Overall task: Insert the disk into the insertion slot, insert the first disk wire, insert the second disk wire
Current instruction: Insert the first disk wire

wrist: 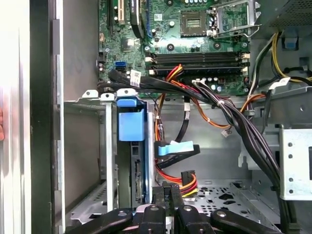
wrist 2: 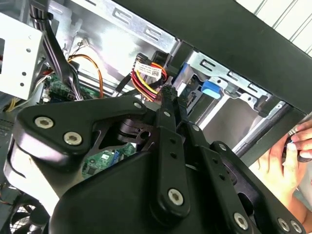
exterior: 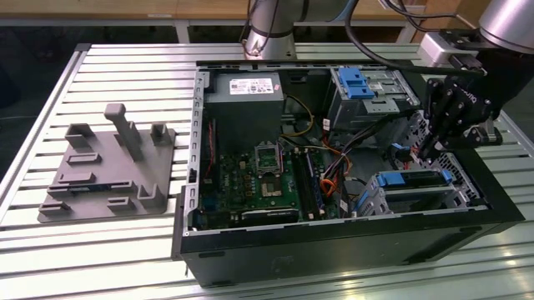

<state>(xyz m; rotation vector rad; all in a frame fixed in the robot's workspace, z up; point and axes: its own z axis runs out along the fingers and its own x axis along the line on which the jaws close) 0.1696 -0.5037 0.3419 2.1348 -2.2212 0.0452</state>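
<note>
Disk (exterior: 414, 180) in its blue carrier sat pushed into the insertion slot (exterior: 373, 201), the low silver cage at about four o'clock inside the open computer case (exterior: 351, 247) in the exterior view. In the first wrist view the carrier's blue tab faced out of the cage, with a flat blue data cable (wrist: 176, 148) hanging loose just beside it. At the disk's one o'clock in the exterior view, the gripper (exterior: 428, 153) reached down into the case, its fingers drawn together and pinched on the black plug of a red, yellow and black power wire (wrist: 187, 178). In the second wrist view that bundle (wrist 2: 142, 80) ran straight to the fingertips (wrist 2: 168, 97).

The motherboard (exterior: 259, 181) lay at the disk's nine o'clock, and the taller bay with the blue latch (exterior: 356, 84) stood at its eleven o'clock. A grey fixture plate (exterior: 104, 169) rested on the slatted table (exterior: 109, 250), well apart at the case's nine o'clock. A person's hand (wrist 2: 292, 156) showed outside the case wall in the second wrist view.
</note>
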